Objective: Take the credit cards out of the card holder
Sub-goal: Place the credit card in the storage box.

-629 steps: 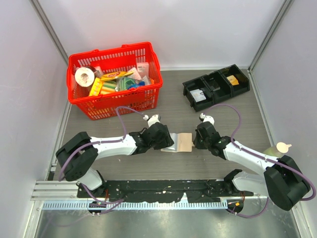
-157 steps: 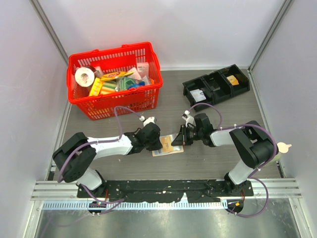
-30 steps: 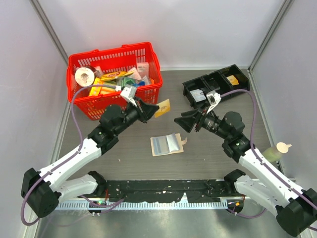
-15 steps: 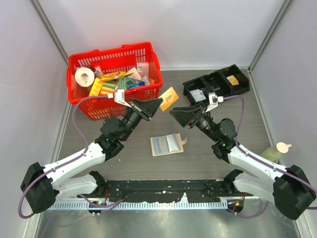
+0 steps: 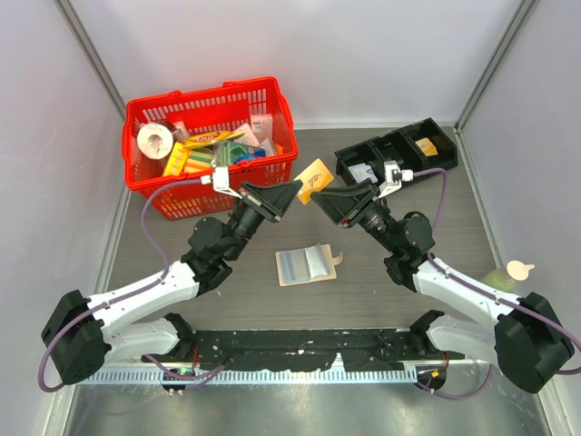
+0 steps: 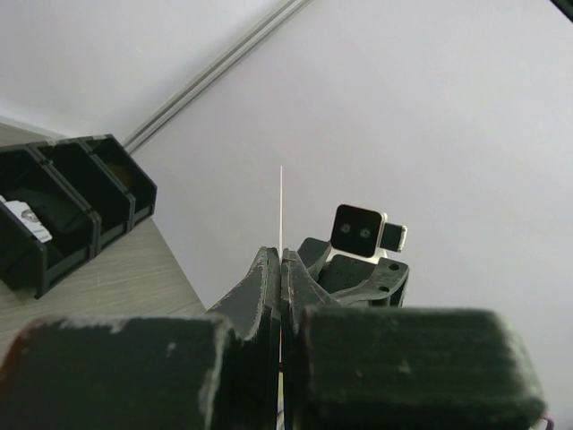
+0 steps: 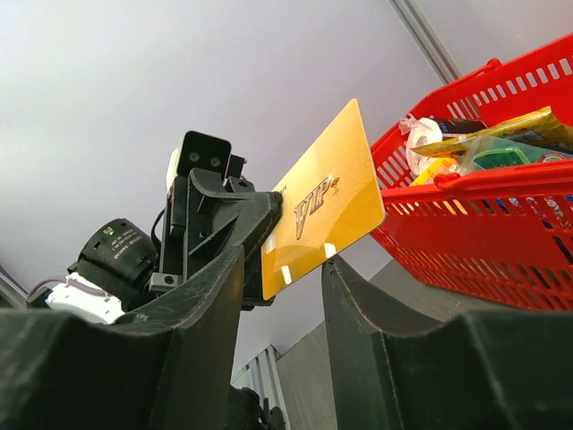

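Observation:
A yellow-orange credit card [image 5: 313, 175] is held in the air above the table's middle, with my left gripper [image 5: 292, 189] shut on its left end. In the left wrist view the card [image 6: 281, 206] shows edge-on as a thin line rising from the shut left gripper [image 6: 281, 260]. My right gripper [image 5: 325, 198] faces it from the right, open. In the right wrist view the gold card [image 7: 322, 202] hangs just above the right gripper [image 7: 282, 255], its lower corner at one fingertip. The tan card holder [image 5: 307, 264] lies open on the table, pale sleeves up.
A red basket [image 5: 211, 145] full of goods stands at the back left, and its rim [image 7: 501, 179] is close behind the card. A black three-part tray [image 5: 397, 156] sits at the back right. A pale bottle [image 5: 508, 272] stands by the right wall.
The left gripper has carried the card up. The right gripper has risen to meet it and its jaws have opened near the card's lower edge.

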